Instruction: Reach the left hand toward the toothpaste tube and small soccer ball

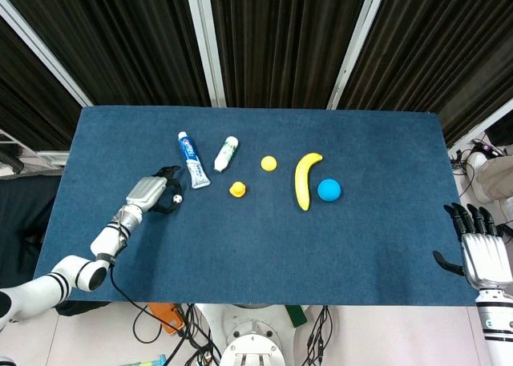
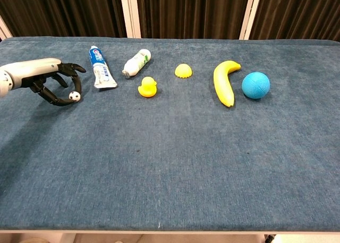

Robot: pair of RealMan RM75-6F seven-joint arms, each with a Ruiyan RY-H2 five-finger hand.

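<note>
At the left of the chest view, the left hand [image 2: 50,81] curls loosely around the small soccer ball [image 2: 75,95], fingers cupped to fence it in (whether it truly grips, I cannot tell). The toothpaste tube [image 2: 102,67] lies just beside, toward upper right. The right hand [image 1: 481,250] idles released at the head view's lower right.

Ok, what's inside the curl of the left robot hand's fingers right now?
The small soccer ball sits on the table inside the curled dark fingers of the left robot hand. Whether they actually press on it is unclear; the palm side is hidden.
</note>
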